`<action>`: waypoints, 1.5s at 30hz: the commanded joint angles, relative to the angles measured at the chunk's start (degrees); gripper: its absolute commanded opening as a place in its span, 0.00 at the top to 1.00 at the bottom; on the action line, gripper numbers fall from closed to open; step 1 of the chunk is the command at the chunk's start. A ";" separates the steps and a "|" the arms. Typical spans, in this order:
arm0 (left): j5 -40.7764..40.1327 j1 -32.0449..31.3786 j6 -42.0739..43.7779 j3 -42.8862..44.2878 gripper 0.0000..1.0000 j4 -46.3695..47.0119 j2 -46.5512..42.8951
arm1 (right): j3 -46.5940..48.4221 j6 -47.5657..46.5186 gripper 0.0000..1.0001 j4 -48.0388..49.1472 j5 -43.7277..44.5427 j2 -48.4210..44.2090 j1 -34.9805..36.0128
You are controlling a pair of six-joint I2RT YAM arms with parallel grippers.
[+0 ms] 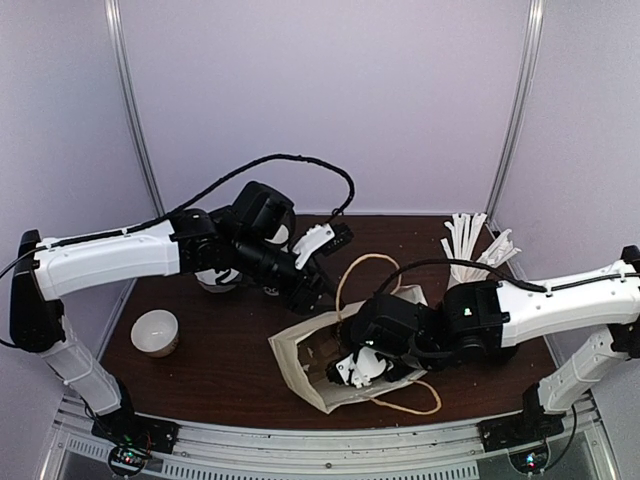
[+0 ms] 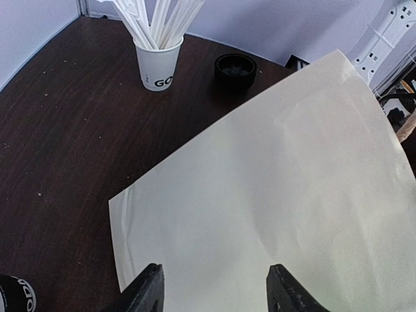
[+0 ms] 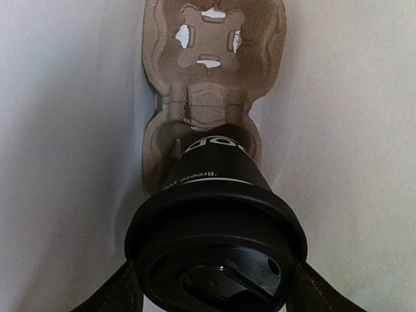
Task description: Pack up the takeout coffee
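Two wells in the cardboard carrier (image 3: 214, 58), and the takeout coffee (image 3: 214, 214) sits base-first at the one nearer the right fingers (image 3: 117, 292), which clamp either side of its lid inside the paper bag (image 1: 300, 360). I'd keep it square to that well, ease it straight on until the base seats, then let go. Bag walls crowd both sides of those fingers, so sideways drift could snag paper. The left fingers (image 2: 146, 289) stand apart holding nothing, just over the bag's outer wall, and beyond them on the desk (image 2: 65, 130) a white cup of sticks (image 2: 158, 62) and a black round thing (image 2: 235, 70) sit well out of the way.
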 commanded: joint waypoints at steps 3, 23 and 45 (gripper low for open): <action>-0.56 0.13 0.16 -1.30 0.43 3.44 -2.19 | -0.09 0.30 0.43 2.69 2.51 2.09 -1.01; -11.64 6.31 0.60 -7.47 0.35 1.45 -15.71 | 12.38 3.84 0.42 -10.87 -9.31 13.15 -7.99; -14.38 10.06 -0.31 -13.55 0.32 0.63 -25.73 | 34.64 8.59 0.44 -38.39 -32.16 26.98 -14.34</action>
